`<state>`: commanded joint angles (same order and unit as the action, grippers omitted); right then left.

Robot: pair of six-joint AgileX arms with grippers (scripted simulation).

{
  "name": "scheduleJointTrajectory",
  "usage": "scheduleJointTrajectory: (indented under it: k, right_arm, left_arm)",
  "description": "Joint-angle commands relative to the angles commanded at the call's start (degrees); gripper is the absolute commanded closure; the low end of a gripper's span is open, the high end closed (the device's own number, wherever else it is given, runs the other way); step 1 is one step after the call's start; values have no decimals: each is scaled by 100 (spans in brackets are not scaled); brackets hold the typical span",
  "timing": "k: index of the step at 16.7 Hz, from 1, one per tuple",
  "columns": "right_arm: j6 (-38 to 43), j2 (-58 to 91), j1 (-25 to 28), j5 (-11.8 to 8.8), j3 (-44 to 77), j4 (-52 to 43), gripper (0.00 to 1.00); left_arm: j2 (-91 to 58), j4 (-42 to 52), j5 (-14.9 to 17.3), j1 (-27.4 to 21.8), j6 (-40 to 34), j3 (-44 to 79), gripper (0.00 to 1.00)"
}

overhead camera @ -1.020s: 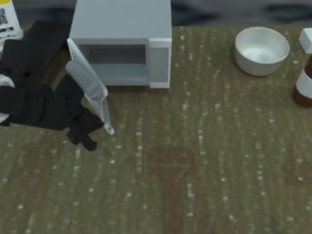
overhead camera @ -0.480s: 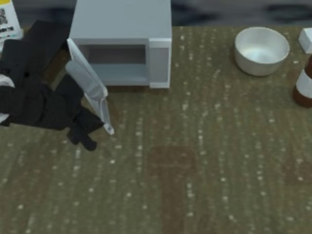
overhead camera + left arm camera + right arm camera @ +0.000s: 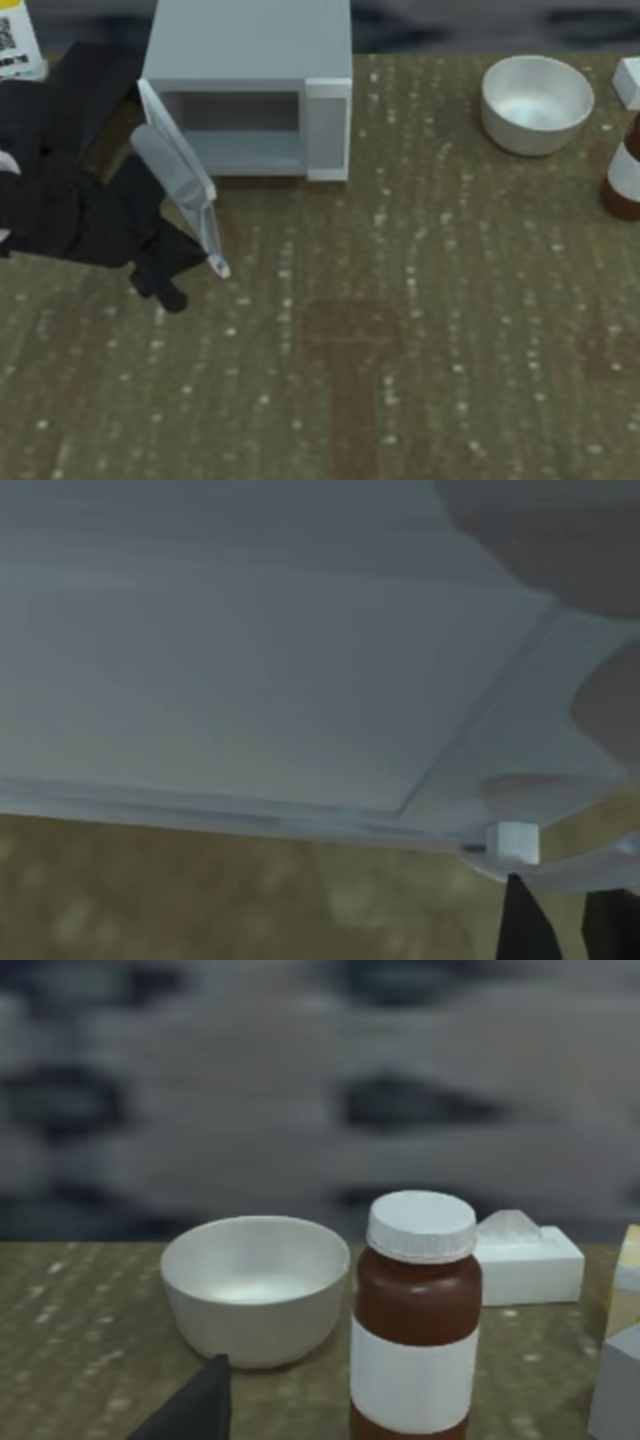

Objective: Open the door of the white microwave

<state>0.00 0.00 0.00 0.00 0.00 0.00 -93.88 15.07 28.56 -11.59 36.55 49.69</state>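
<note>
Your white microwave point(image 3: 250, 85) sits at the far left of the table, and its door point(image 3: 178, 188) stands swung well out toward the near left, hinged at the left edge, with the cavity exposed. Your left gripper point(image 3: 172, 268) is at the door's free near edge, just behind it on the left side. The left wrist view is filled by the door panel point(image 3: 250, 680), with dark fingertips point(image 3: 520, 920) just under its lower corner, but you cannot tell from either view whether the fingers are clamped on the edge or merely beside it.

The main risk is in the arc. If you pull straight rather than around the hinge, the fingers could slide off the thin edge, or the load could drag the whole microwave across the table. The arm also crowds the dark box point(image 3: 90, 75) at the far left; swinging wider may pinch the arm between door and box.

Your right arm is parked off the right side, its gripper's state not visible. A bowl point(image 3: 537, 103), a brown bottle point(image 3: 622, 180) and a small white box point(image 3: 525, 1255) stand at the far right, well apart from the work.
</note>
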Motion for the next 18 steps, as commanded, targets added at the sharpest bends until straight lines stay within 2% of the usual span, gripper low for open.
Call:
scheduleJointTrajectory:
  k: [18]
  right_arm:
    - [0,0,0,0,0,0,0]
  left_arm:
    - [-15,69,51,56,110,11,100]
